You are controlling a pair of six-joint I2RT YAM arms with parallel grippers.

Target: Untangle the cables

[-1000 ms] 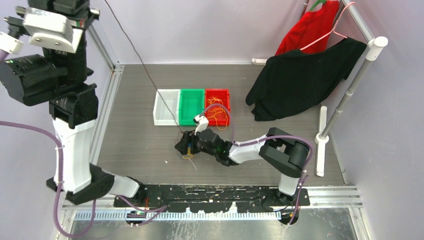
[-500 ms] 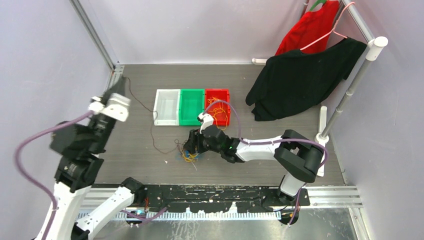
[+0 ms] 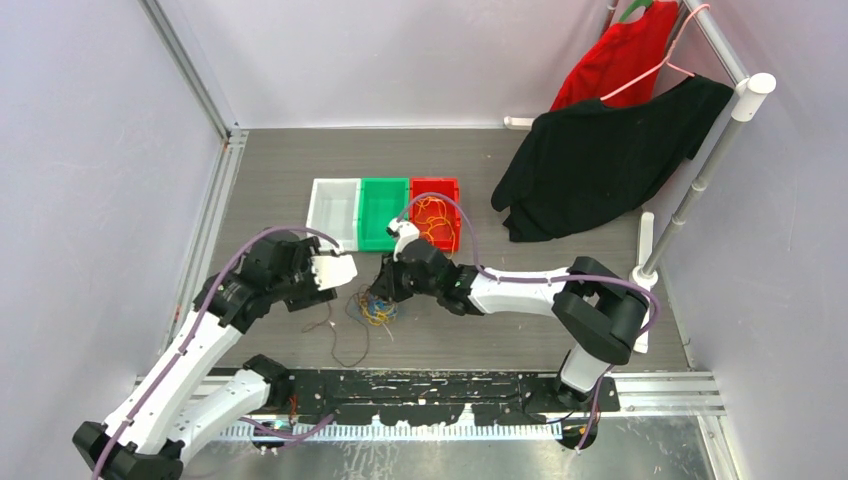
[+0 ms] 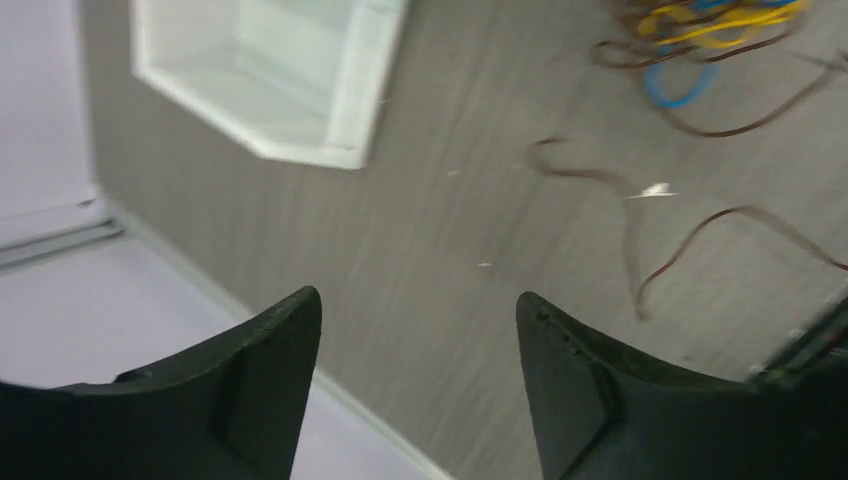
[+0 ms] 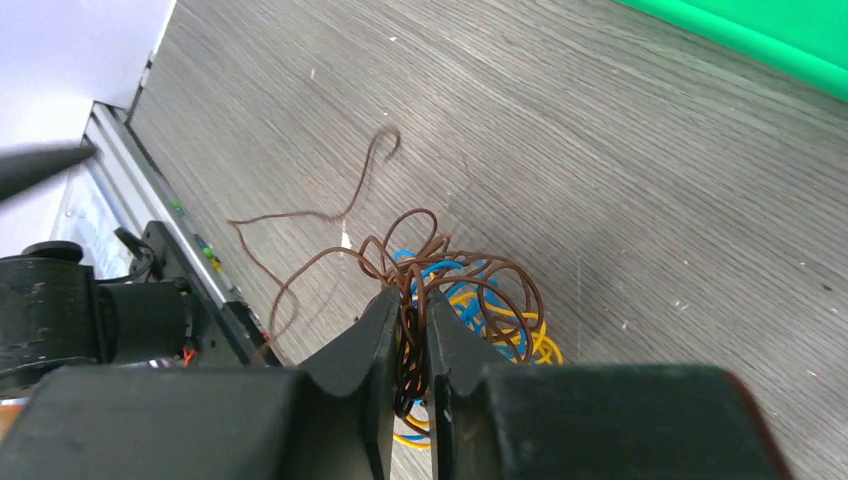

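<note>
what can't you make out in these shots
- Top view: the tangle is too small to count strands or crossings.
- Right wrist: the right hand covers the tangle's lower part.
- Left wrist: blurred; the top edge cuts off the tangle, the right edge the brown strand.

Top cam high, from near side, looking down, L/R wrist cams close over table point(image 3: 270, 180), all share cables point(image 3: 377, 308)

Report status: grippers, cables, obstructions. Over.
Left gripper open, empty. Right gripper shut on brown cable. Tangle under it, not separated. Bins beyond, apart.
</note>
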